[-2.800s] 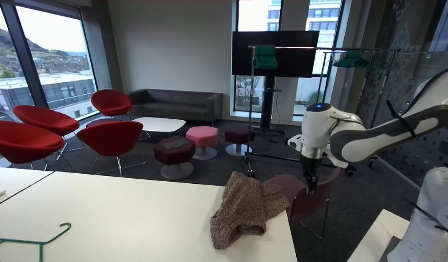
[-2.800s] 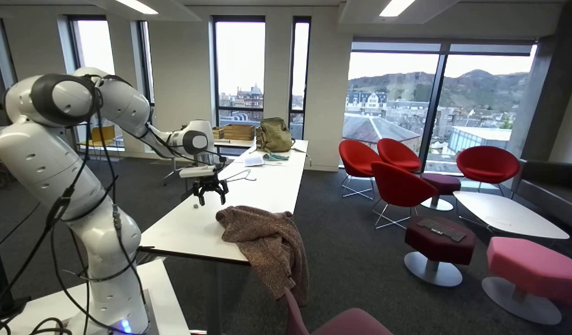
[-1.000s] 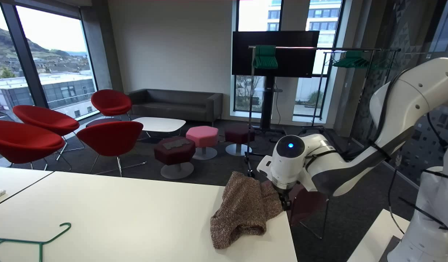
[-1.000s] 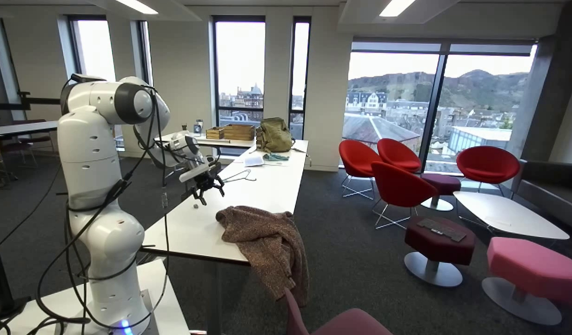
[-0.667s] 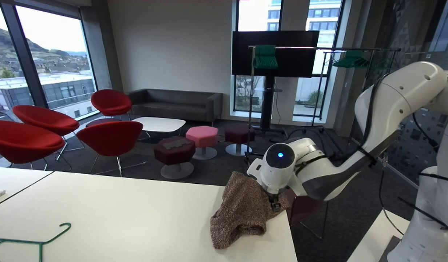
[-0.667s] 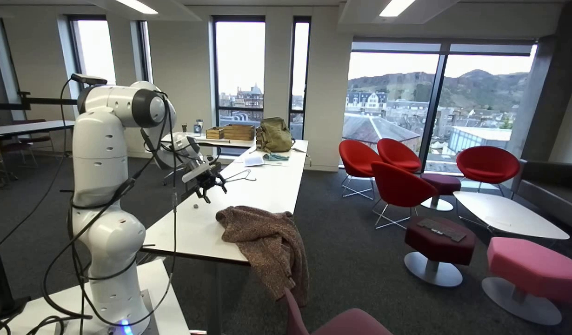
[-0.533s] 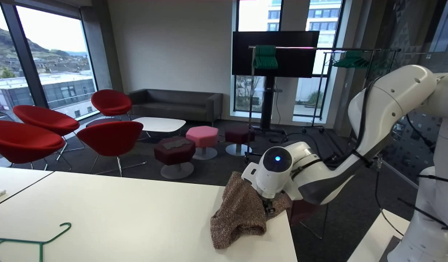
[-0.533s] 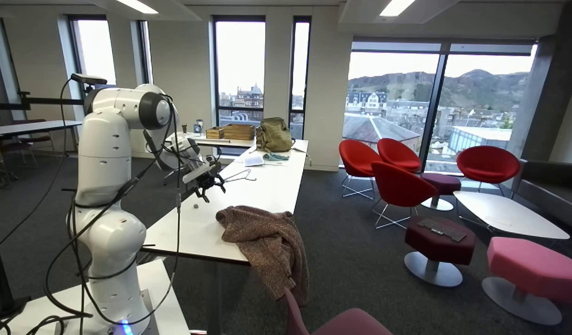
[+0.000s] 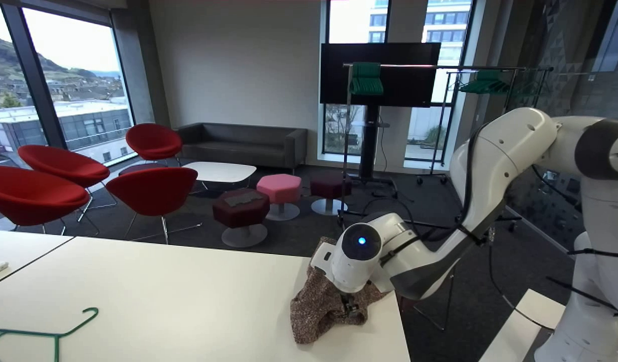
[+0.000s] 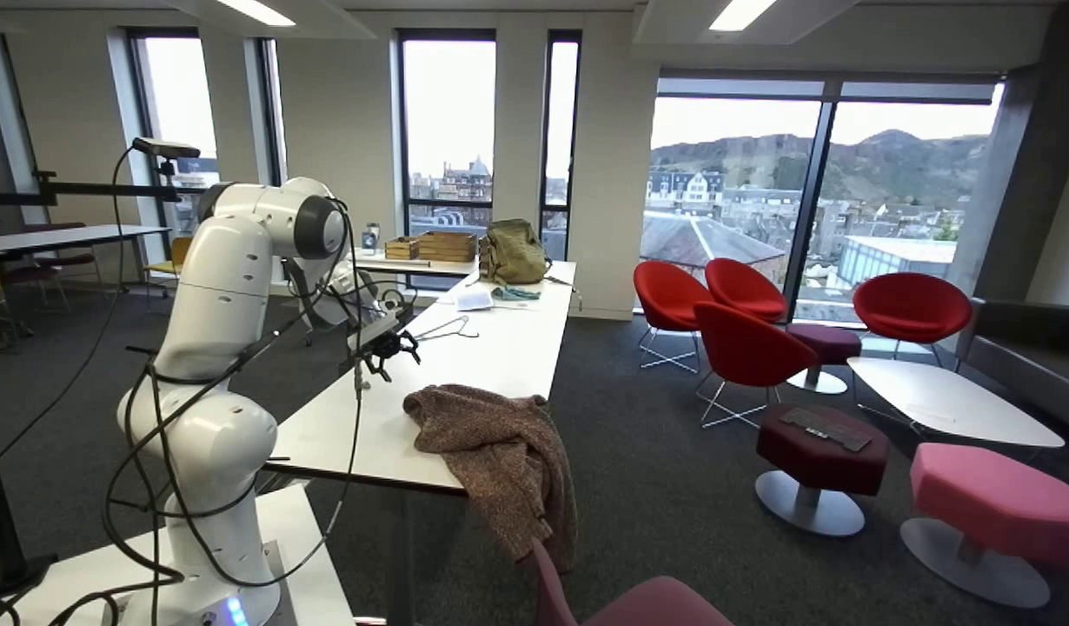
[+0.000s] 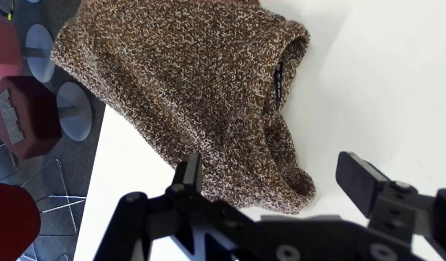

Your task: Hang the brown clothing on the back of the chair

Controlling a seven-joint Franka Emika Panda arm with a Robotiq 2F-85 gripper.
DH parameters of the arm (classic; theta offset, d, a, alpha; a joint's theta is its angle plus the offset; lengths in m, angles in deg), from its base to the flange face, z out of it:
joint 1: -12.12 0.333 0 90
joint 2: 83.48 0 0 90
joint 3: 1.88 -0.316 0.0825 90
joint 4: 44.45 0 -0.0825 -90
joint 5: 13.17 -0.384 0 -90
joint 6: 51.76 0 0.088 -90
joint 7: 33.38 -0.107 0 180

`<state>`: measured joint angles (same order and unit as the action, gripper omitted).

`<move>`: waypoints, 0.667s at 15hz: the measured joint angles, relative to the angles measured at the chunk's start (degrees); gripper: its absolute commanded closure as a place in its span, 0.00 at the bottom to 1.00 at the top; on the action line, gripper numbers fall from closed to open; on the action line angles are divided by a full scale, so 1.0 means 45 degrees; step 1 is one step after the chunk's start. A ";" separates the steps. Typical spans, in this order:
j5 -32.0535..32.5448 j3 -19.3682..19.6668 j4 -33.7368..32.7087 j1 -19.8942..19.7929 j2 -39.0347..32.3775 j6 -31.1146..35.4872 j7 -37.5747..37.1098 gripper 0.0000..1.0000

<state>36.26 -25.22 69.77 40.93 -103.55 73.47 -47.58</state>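
The brown knitted clothing [image 9: 314,305] lies crumpled on the corner of the white table [image 9: 178,296]. In an exterior view the clothing [image 10: 500,448] hangs partly over the table edge toward the maroon chair [image 10: 562,593]. In an exterior view the chair is mostly hidden behind the arm. My gripper [image 10: 401,365] is open, tilted and empty above the table by the clothing; it also shows in an exterior view [image 9: 349,307] in front of the clothing. In the wrist view the open fingers [image 11: 269,159] stand either side of a bunched end of the clothing [image 11: 186,79], apart from it.
A green hanger [image 9: 58,333] lies on the table, also seen in an exterior view [image 10: 452,329]. A backpack [image 10: 513,252] stands at the table's far end. Stools [image 9: 241,208], red chairs [image 9: 150,191] and a clothes rail [image 9: 346,151] stand on the floor beyond.
My arm has swung from beside the chair to over the clothing, lowering and tilting the gripper. Over the last half second it moves a little further across. The clothing and chair have not moved.
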 measured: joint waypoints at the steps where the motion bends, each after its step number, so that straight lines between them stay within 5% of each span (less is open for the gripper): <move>1: 0.0097 0.0080 -0.0190 0.0099 -0.0210 0.0000 0.0000 0.00; 10: 0.0480 0.0631 -0.0767 0.0412 -0.0954 -0.0017 0.0018 0.00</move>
<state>38.42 -22.38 66.32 42.78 -107.84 73.40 -47.50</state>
